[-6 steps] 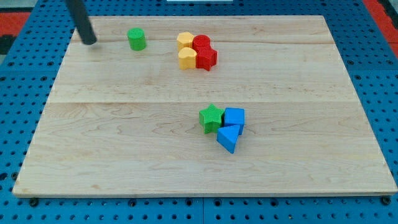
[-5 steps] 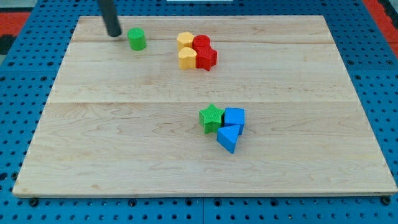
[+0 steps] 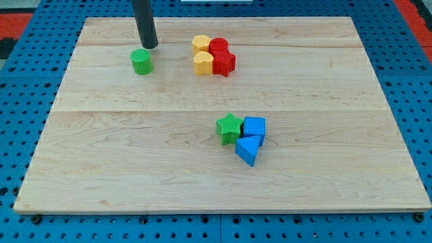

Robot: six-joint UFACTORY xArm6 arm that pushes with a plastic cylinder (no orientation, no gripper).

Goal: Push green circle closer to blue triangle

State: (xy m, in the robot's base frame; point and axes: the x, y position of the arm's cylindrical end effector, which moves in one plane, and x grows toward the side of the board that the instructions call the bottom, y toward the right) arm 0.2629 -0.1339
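Observation:
The green circle is a small green cylinder near the view's top left of the wooden board. My tip sits just above and slightly right of it, close to its top edge. The blue triangle lies right of the board's middle, touching a blue cube above it and close to a green star to its upper left.
Two yellow blocks and two red blocks sit clustered at the view's top centre, right of the green circle. Blue pegboard surrounds the board.
My tip moved right along the view's top, from left of the green circle to above it. The green circle shifted down and slightly left.

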